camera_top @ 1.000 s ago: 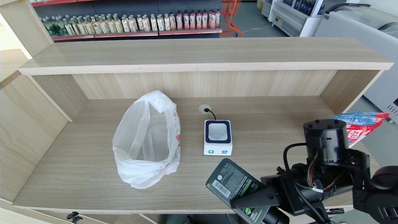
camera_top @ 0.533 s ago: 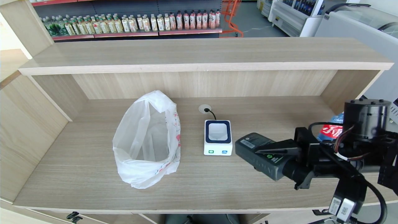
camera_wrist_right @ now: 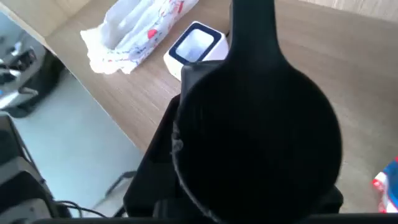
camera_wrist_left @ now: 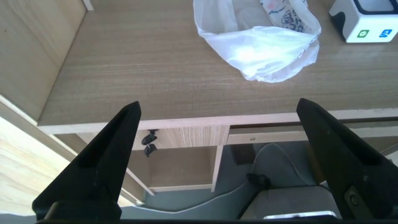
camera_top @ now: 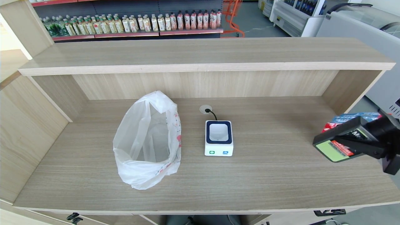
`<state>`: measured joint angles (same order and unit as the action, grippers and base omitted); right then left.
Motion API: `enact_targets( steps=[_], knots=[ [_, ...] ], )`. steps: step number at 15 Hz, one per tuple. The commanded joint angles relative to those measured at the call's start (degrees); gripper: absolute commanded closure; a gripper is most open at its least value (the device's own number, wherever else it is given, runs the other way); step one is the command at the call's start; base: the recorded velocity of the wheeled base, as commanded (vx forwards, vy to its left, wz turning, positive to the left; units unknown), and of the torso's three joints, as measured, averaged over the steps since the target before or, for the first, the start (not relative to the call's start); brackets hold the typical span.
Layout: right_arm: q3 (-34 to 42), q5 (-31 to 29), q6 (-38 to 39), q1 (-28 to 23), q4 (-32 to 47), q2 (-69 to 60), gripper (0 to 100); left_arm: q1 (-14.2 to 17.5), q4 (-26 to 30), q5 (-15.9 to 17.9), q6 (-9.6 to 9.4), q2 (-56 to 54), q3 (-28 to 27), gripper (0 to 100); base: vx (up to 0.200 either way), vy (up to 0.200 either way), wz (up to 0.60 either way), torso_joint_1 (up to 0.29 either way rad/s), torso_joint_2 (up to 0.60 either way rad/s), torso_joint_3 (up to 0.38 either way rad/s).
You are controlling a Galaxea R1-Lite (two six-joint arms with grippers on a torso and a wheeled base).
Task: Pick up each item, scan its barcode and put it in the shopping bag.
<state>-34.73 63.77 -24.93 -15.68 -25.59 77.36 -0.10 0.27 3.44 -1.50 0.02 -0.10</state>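
The dark pack (camera_top: 336, 144) hangs in the air over the right end of the counter (camera_top: 265, 175), well apart from the scanner (camera_top: 219, 137) and farther still from the shopping bag (camera_top: 147, 142). Its tilted face carries a pale green label panel with a red strip beside it; the print is too small to read. The right gripper (camera_top: 350, 140) is clamped on the pack, one dark finger lying across the labelled face, and its arm comes in from the right edge roughly level with the counter. Just behind the pack lies a red and blue snack packet (camera_top: 353, 118).

The scanner is a white box with a dark blue frame round its window and two small squares, green and blue, on its front. The shopping bag stands open to the left of it, white and translucent, with a red printed figure on its side.

The left gripper (camera_wrist_left: 217, 109) holds nothing, its fingers spread wide, off the counter's near edge on the bag's side.
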Motion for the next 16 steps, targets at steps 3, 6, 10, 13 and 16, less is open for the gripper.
enact_targets(
  steps=[3, 6, 10, 13, 16],
  knots=[
    [-12.29, -25.71, 51.12, 16.56, 0.54, 3.06, 100, 0.01, 0.00, -0.01, 0.01, -0.02, 0.01, 0, 0.000, 0.000, 0.00, 0.000, 0.00, 0.000],
    [-22.84, -45.22, 67.64, 30.35, 0.89, 16.77, 100, 0.01, 0.00, -0.01, 0.01, -0.02, 0.10, 0, 0.000, 0.000, 0.00, 0.000, 0.00, 0.000],
    [-29.34, -47.51, 68.08, 36.16, 5.55, 21.25, 100, 0.01, 0.00, -0.01, 0.01, -0.02, 0.01, 0, 0.000, 0.000, 0.00, 0.000, 0.00, 0.000],
    [-31.19, -47.68, 65.54, 36.24, 10.56, 22.48, 100, 0.01, 0.00, -0.01, 0.01, 0.06, 0.01, 0, 0.000, 0.000, 0.00, 0.000, 0.00, 0.000],
    [-30.84, -47.68, 65.27, 37.91, 11.00, 22.22, 100, 0.01, 0.00, -0.01, -0.08, -0.02, 0.01, 0, 0.000, 0.000, 0.00, 0.000, 0.00, 0.000]
  ],
)
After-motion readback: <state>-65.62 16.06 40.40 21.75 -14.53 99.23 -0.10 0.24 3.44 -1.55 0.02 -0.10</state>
